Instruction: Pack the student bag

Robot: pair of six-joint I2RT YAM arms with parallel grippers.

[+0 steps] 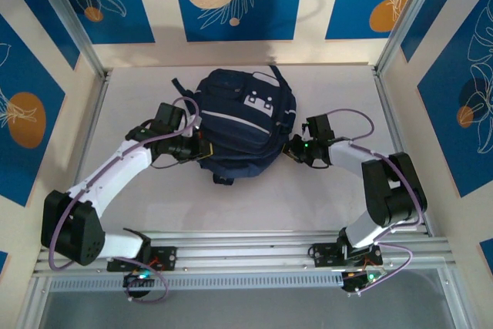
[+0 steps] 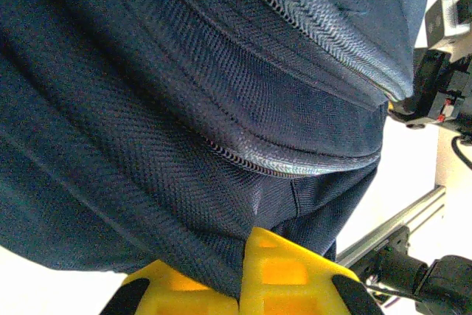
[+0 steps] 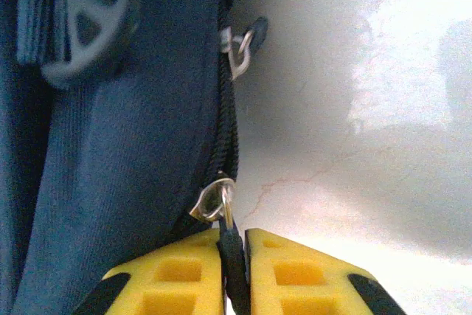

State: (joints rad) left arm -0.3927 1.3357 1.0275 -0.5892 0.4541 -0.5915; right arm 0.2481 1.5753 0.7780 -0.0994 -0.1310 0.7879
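From above, the student bag [image 1: 243,125] lay front patch up in the middle of the counter [image 1: 308,198]. Your left claw [image 1: 202,148] was at the bag's left flank and your right claw [image 1: 293,148] at its right flank.

On the left wrist view, the yellow fingers [image 2: 287,271] were clamped tight on a fold of the bag's navy fabric, just below a closed zip line [image 2: 295,171]. That was your anchor, so you needed to hold it firm to stop the bag sliding.

On the right wrist view, the claw was narrow, with the black zipper pull [image 3: 234,256] pinched between its fingers [image 3: 177,278] just below the metal slider [image 3: 214,201]. I judged the step to be opening that zip. The grip sat right at the fingertips and could have slipped, so you wanted to draw along the zip track, not away from the bag.
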